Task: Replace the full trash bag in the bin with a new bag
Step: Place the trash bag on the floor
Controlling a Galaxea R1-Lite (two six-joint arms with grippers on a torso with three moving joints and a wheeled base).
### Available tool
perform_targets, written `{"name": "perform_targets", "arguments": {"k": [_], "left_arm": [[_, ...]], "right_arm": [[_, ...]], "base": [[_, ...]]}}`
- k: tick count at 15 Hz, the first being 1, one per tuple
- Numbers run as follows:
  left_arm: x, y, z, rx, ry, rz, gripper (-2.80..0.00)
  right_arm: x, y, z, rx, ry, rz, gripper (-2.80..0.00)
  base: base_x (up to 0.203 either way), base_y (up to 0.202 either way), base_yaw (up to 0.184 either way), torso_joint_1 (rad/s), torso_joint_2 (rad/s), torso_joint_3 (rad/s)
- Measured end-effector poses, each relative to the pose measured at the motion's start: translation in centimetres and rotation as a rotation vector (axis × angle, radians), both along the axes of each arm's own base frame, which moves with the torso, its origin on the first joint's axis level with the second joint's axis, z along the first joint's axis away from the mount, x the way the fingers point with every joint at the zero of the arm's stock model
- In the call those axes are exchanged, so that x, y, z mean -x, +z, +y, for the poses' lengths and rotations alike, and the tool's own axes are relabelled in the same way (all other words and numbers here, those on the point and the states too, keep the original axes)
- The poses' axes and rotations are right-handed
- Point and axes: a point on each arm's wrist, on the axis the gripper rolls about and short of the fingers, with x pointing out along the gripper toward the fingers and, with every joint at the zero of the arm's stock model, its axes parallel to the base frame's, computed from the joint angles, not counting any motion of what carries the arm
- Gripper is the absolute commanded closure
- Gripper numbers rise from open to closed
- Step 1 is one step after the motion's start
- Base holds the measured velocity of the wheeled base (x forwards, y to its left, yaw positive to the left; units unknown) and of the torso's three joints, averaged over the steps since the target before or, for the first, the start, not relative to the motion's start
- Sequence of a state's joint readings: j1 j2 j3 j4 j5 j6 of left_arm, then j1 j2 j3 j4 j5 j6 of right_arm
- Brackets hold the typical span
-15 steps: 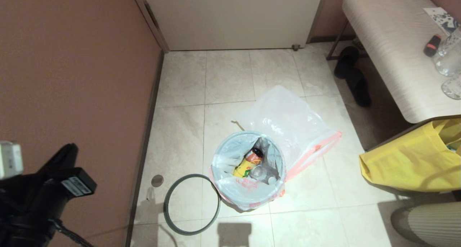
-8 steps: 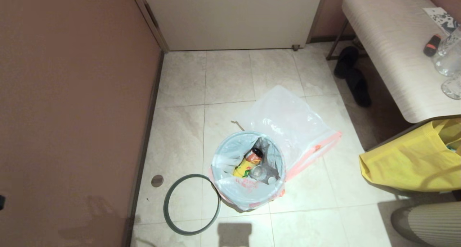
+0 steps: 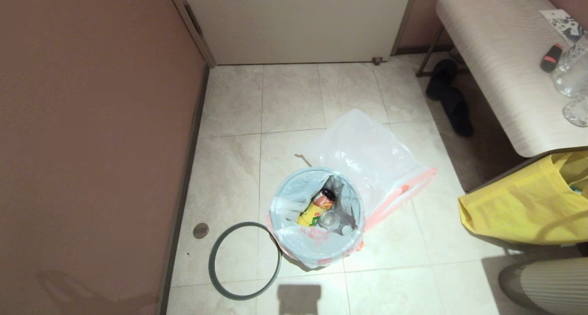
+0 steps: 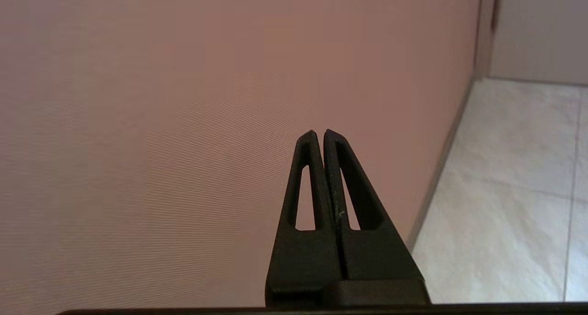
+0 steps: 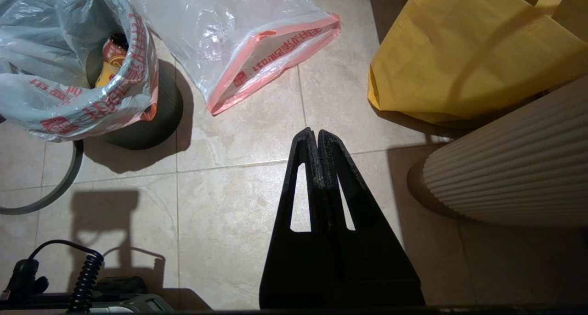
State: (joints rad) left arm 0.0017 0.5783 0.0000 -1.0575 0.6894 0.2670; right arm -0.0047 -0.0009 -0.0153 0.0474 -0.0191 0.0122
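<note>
The bin (image 5: 154, 117) stands on the tiled floor with the full trash bag (image 3: 317, 244) in it, the bag's mouth folded out over the top. A yellow-labelled bottle (image 3: 314, 211) shows inside. The grey hoop rim (image 3: 245, 260) lies on the floor to the bin's left. The new bag (image 3: 372, 152) lies flat behind the bin, pink hem toward the right. Neither arm is in the head view. My left gripper (image 4: 318, 132) is shut and empty, facing the pink wall. My right gripper (image 5: 313, 131) is shut and empty above bare tiles, to the right of the bin.
A pink wall (image 3: 92, 122) runs along the left and a white door (image 3: 298, 21) closes the back. A bench (image 3: 500, 62) with glasses stands at the right, dark slippers (image 3: 452, 101) under it. A yellow cloth tote (image 3: 523, 200) and a ribbed cream object (image 3: 546, 283) sit at lower right.
My left arm, seen at the lower left of the head view a second ago, has swung out of that view. The bin, both bags and the hoop have not moved.
</note>
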Motion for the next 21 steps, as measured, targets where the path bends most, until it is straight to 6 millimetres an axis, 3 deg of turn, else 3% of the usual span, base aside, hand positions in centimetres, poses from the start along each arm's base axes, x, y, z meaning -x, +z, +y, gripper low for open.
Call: {"name": "perform_targets", "arguments": {"k": [5, 9, 12, 15, 21], "left_arm": [[1.4, 0.1, 0.0, -0.003, 0.051, -0.069, 0.0], [3.1, -1.2, -0.1, -0.02, 0.015, -0.059, 0.0], [4.4, -2.7, -0.3, -0.059, -0.122, 0.003, 0.0], [5.3, -4.6, -0.7, -0.069, -0.375, 0.103, 0.0], [4.6, -9.3, -1.4, -0.016, -0.703, 0.329, 0.0]], "right_arm": [[0.0, 0.0, 0.0, 0.0, 0.0, 0.0, 0.0], [0.0, 0.0, 0.0, 0.0, 0.0, 0.0, 0.0], [0.0, 0.0, 0.0, 0.0, 0.0, 0.0, 0.0], [0.0, 0.0, 0.0, 0.0, -0.001, 0.0, 0.0], [0.0, 0.0, 0.0, 0.0, 0.0, 0.0, 0.0]], "base": [[0.0, 0.0, 0.0, 0.0, 0.0, 0.0], [0.0, 0.0, 0.0, 0.0, 0.0, 0.0], [0.0, 0.0, 0.0, 0.0, 0.0, 0.0], [0.0, 0.0, 0.0, 0.0, 0.0, 0.0], [0.0, 0.0, 0.0, 0.0, 0.0, 0.0]]}}
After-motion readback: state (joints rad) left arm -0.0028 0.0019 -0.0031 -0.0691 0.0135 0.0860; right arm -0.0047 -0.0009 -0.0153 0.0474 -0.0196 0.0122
